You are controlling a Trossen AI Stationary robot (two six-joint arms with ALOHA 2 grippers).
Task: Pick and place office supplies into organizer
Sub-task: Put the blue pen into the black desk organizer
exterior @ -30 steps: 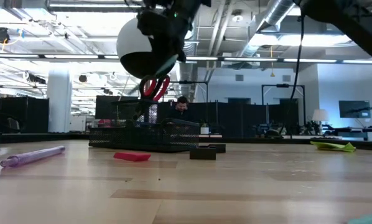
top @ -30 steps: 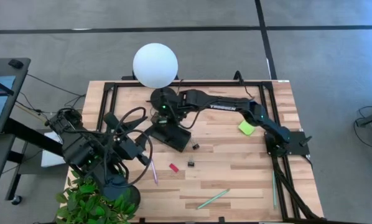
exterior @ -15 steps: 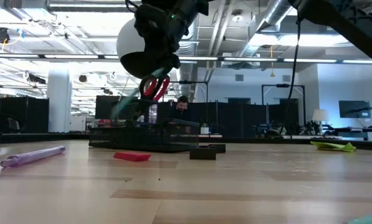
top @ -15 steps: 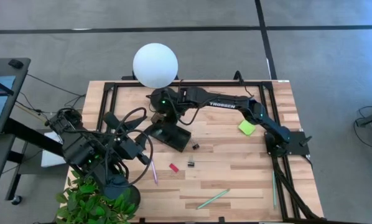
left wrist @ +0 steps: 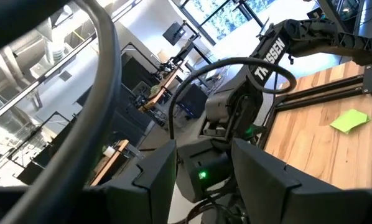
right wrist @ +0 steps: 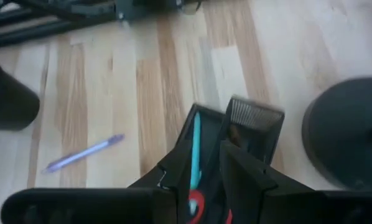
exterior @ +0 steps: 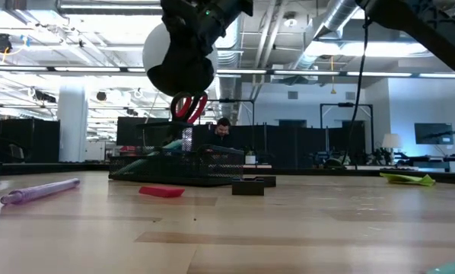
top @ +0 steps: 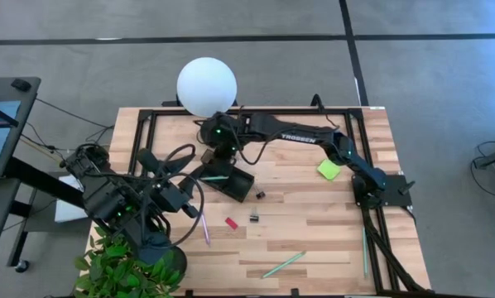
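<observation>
Right end effector (top: 217, 151) above organizer (top: 224, 180), fingers parted, teal pen (right wrist: 195, 149) lying inside, left end effector (left wrist: 201, 163) open.

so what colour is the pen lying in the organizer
Light green, a teal shade; the pen shows best in the right wrist view.

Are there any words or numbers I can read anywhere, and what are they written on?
"TROSSEN", in white letters on the right arm, seen from above.
"TROSSEN" again on that arm, in the left wrist view, partly hidden by a cable.
Nothing else readable: the office supplies and organizer show no text.
</observation>
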